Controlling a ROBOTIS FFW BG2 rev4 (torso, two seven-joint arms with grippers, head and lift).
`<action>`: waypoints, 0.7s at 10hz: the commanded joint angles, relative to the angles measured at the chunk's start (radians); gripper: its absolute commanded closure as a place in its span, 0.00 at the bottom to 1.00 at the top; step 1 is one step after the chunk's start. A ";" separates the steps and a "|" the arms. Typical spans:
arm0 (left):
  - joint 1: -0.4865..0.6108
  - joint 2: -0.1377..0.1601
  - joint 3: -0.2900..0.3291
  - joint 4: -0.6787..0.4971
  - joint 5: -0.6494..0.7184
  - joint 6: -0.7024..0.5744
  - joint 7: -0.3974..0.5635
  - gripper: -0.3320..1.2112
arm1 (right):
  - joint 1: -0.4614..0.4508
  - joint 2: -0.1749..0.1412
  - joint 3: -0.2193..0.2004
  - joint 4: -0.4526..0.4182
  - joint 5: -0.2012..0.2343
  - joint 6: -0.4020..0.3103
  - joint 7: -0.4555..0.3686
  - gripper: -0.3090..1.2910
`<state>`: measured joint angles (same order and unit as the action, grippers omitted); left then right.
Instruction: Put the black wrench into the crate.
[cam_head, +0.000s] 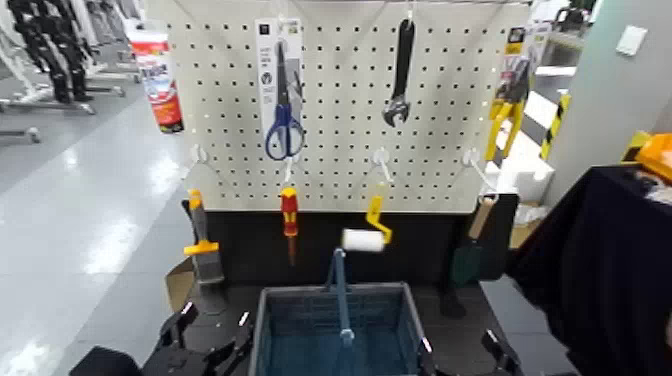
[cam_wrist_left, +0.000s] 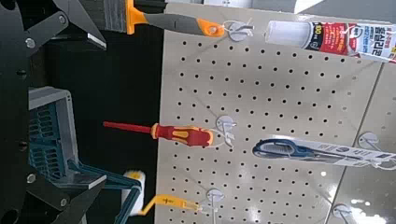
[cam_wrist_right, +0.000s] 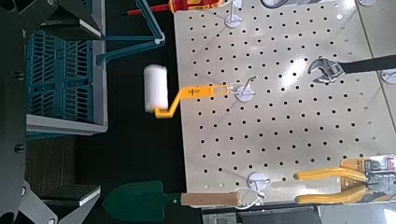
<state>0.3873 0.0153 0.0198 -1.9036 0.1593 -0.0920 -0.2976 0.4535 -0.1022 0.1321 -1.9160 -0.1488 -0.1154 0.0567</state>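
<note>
The black wrench (cam_head: 400, 70) hangs on a hook at the upper right of the white pegboard (cam_head: 340, 150), silvery jaw down; the right wrist view also shows its jaw end (cam_wrist_right: 347, 67). The crate (cam_head: 268, 335), blue-grey with a blue handle bar, stands at the foot of the board between my arms. My left gripper (cam_head: 205, 338) stays low beside the crate's left side, open and empty (cam_wrist_left: 75, 117). Low at the crate's right side, my right gripper (cam_head: 498, 352) is open and empty (cam_wrist_right: 63, 107), far below the wrench.
Blue-handled scissors (cam_head: 283, 105) hang left of the wrench. Below hang a paintbrush (cam_head: 201, 245), a red-and-yellow screwdriver (cam_head: 289, 215), a paint roller (cam_head: 366, 236) and a trowel (cam_head: 470, 250). Yellow pliers (cam_wrist_right: 336, 182) hang at the board's right edge. A dark-draped table (cam_head: 600, 260) stands to the right.
</note>
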 joint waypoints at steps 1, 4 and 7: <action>-0.005 0.003 0.000 0.000 0.000 0.006 -0.003 0.40 | -0.003 -0.001 -0.005 0.003 0.000 -0.001 0.000 0.28; -0.008 0.002 0.003 0.002 0.002 0.008 -0.006 0.40 | -0.003 -0.002 -0.005 0.003 0.000 -0.001 0.000 0.28; -0.010 0.003 0.003 0.002 0.000 0.017 -0.006 0.40 | -0.012 -0.002 -0.019 0.003 0.003 -0.006 0.005 0.28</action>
<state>0.3775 0.0181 0.0229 -1.9021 0.1606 -0.0769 -0.3043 0.4446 -0.1044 0.1187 -1.9129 -0.1469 -0.1197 0.0607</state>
